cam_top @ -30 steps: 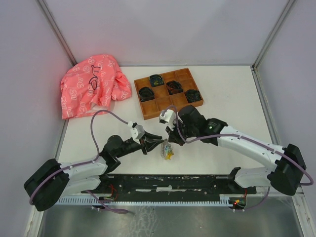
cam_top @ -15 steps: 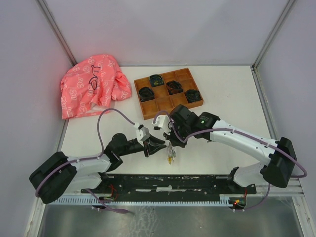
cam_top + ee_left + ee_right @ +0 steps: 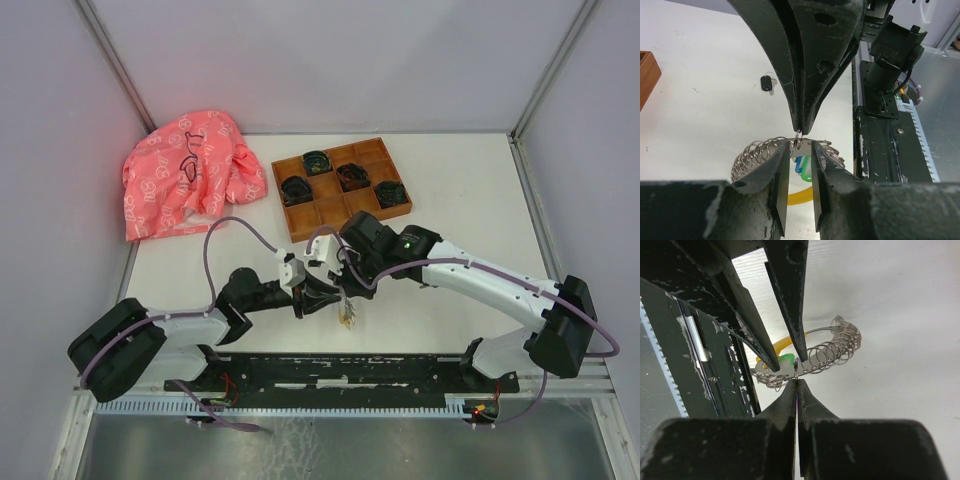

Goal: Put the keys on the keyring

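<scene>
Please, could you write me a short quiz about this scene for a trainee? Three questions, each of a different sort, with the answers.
1. True or false: the right gripper is shut on the keyring.
2. Where does the black key lie? A: on the table. B: in the wooden tray. C: on the keyring.
3. Fill in: the jaws of the left gripper stand ____, one on each side of the keyring.
Key: 1 true; 2 A; 3 open.
</scene>
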